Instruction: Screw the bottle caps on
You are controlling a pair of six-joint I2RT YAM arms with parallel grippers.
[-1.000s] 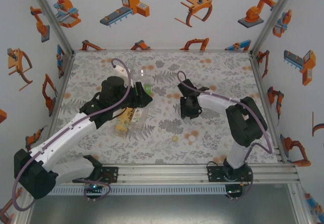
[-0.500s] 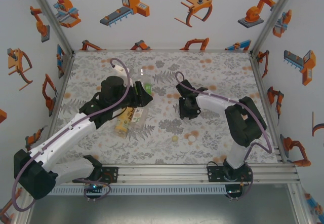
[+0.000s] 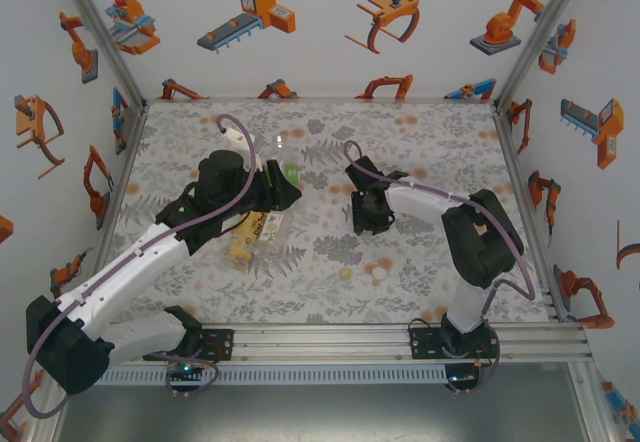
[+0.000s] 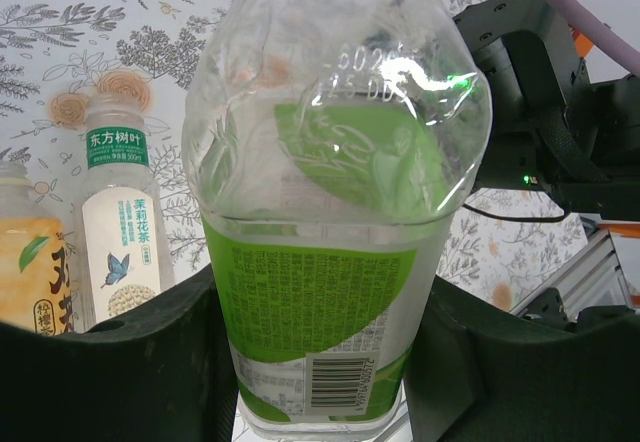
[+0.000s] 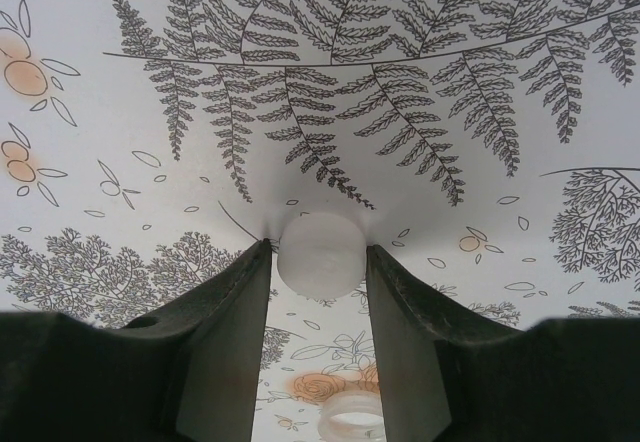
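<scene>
Close to the near edge of the table (image 3: 440,142), I am seeing a pale yellow cap (image 3: 345,273) lying loose. Further in, towards the left edge, the juice bottle (image 3: 240,249) and the white-labelled bottle (image 3: 270,228) are lying just beside each other. Mid-table, my left gripper (image 3: 284,188) is clamping the green-labelled bottle (image 4: 330,212). My right gripper (image 5: 318,254) is part open around a white cap (image 5: 320,262), apart from that bottle. As far as I can tell, nothing is screwed on yet. Beyond, the table's far half is offering open room.
</scene>
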